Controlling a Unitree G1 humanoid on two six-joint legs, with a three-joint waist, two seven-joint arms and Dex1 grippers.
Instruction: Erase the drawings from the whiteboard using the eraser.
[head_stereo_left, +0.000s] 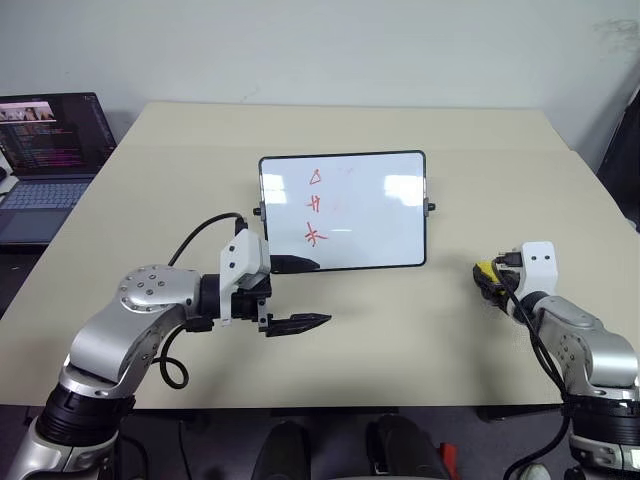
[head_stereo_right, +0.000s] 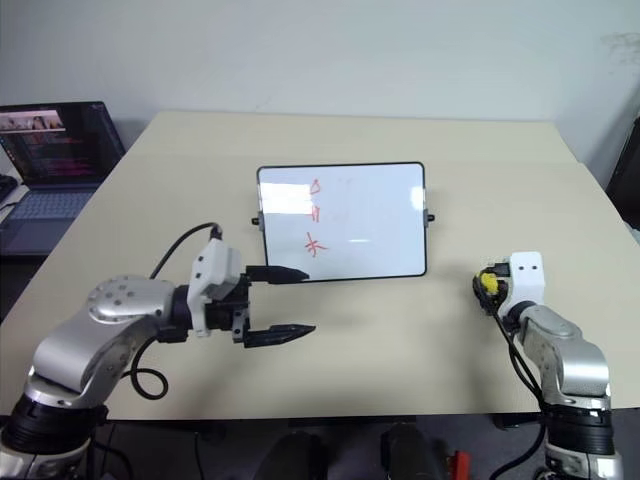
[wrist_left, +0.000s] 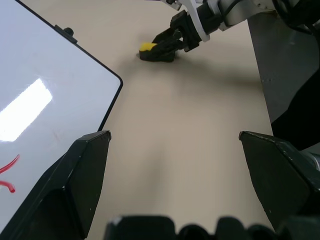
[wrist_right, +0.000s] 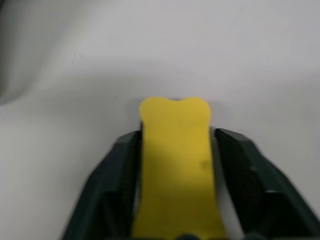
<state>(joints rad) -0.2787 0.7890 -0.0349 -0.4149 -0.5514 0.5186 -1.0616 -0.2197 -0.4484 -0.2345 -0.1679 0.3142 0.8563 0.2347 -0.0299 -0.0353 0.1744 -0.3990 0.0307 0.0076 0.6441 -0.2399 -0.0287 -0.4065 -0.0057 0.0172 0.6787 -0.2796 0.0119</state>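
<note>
Rightward, right claw (wrist_right: 175, 165) clamps eraser (wrist_right: 175, 150).

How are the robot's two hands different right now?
The left gripper has its fingers spread wide with nothing between them; the right gripper has its fingers closed against the sides of the yellow eraser. The left gripper points sideways at the lower corner of the whiteboard; the right gripper sits off to the board's right, apart from it. Both have two black fingers.
</note>
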